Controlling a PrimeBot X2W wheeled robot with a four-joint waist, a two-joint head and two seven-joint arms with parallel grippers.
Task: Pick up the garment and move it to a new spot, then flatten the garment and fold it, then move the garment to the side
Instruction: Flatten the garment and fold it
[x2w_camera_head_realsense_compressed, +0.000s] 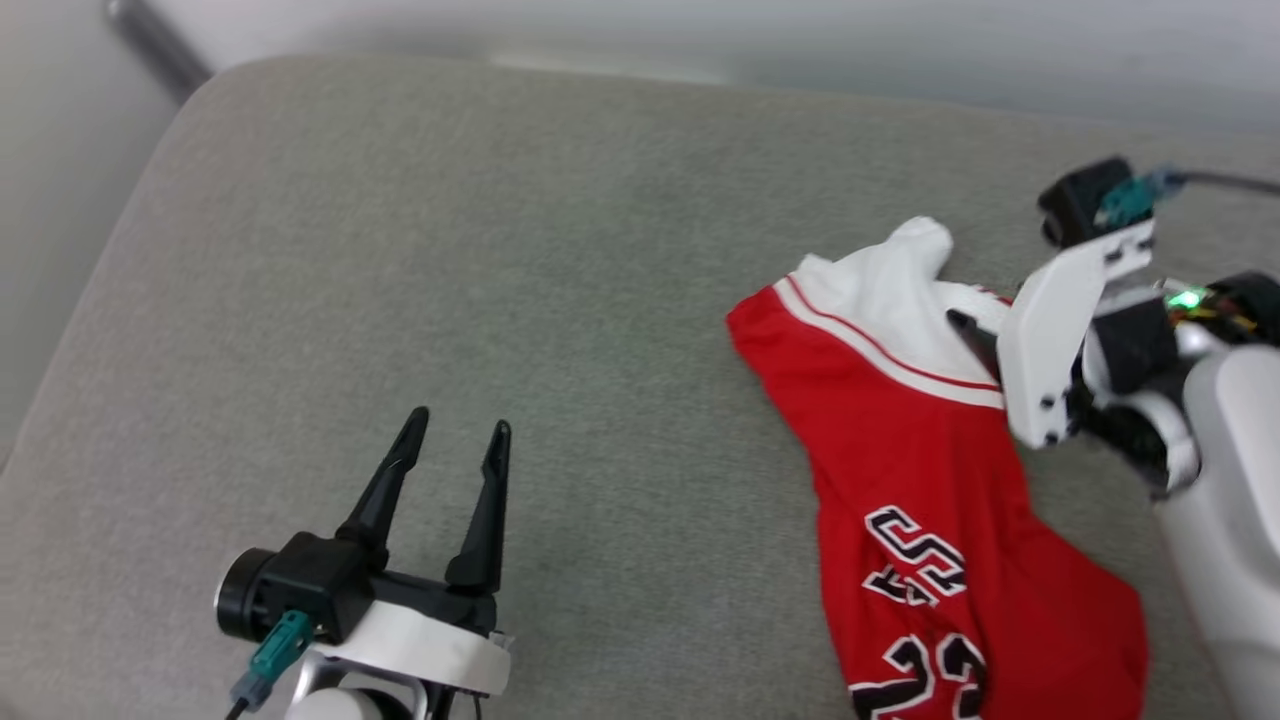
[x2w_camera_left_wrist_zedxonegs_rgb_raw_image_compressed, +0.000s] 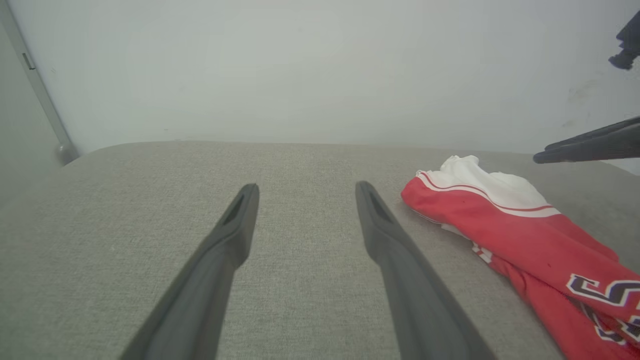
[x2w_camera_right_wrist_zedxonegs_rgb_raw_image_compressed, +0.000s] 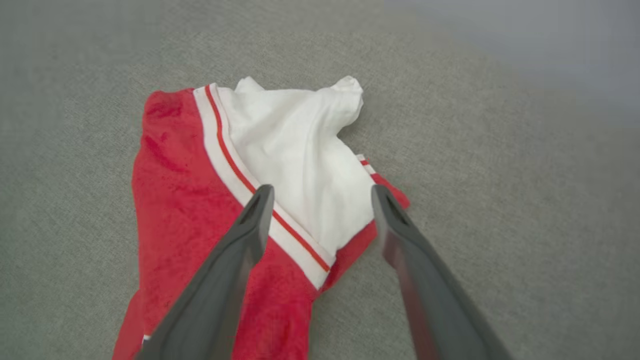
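1. Placement first: the red jersey (x2w_camera_head_realsense_compressed: 900, 430) lies bunched in a long, narrow heap on the right side of the grey cushion (x2w_camera_head_realsense_compressed: 400, 250). It is not spread out, so I judge the pick-up has not yet been done.
2. Its white sleeve (x2w_camera_right_wrist_zedxonegs_rgb_raw_image_compressed: 300, 145) and striped trim (x2w_camera_right_wrist_zedxonegs_rgb_raw_image_compressed: 235, 170) sit at the far end. The black lettering (x2w_camera_head_realsense_compressed: 915, 565) and the number (x2w_camera_head_realsense_compressed: 925, 670) face up at the end nearest me. The front is therefore uppermost, though part of the cloth is tucked under itself.
3. My right tool (x2w_camera_right_wrist_zedxonegs_rgb_raw_image_compressed: 322, 189) has its fingers spread wide with nothing between them, poised over the sleeve seam. One finger is above the trim and the other is near the jersey's edge. I take that aim as deliberate, since the seam is a thick fold that should give a firm pinch. Whether the tips touch the cloth, I cannot tell.
4. My left tool (x2w_camera_head_realsense_compressed: 460, 425) sits well apart from the jersey over bare cushion on the left, fingers likewise spread and empty. I read it as staying clear of the other arm, above free room where the jersey could go.
5. Next, I would lower the right tool and close it on the seam. The risk is catching a single layer, so that the heap drags rather than lifts.
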